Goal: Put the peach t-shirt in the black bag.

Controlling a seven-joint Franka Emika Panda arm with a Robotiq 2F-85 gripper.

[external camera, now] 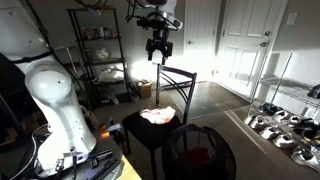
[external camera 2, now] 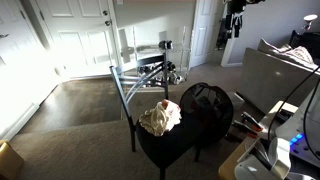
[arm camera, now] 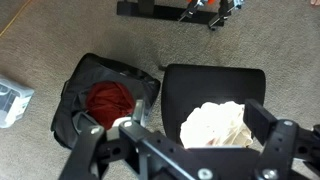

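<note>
The peach t-shirt (arm camera: pixel 214 126) lies crumpled on the seat of a black chair (arm camera: pixel 200 88); it also shows in both exterior views (external camera: pixel 158 116) (external camera 2: pixel 160 118). The black bag (arm camera: pixel 88 78) stands open on the carpet beside the chair, with something red (arm camera: pixel 110 100) inside; it shows in both exterior views (external camera: pixel 200 150) (external camera 2: pixel 207 103). My gripper (arm camera: pixel 190 125) is open and empty, high above the chair and the shirt (external camera: pixel 159 50) (external camera 2: pixel 230 33).
A metal shelf rack (external camera: pixel 100 55) stands at the back. A wire rack with shoes (external camera: pixel 285 125) is at the side. A white box (arm camera: pixel 12 100) lies on the carpet near the bag. The foot of my table is near the chair.
</note>
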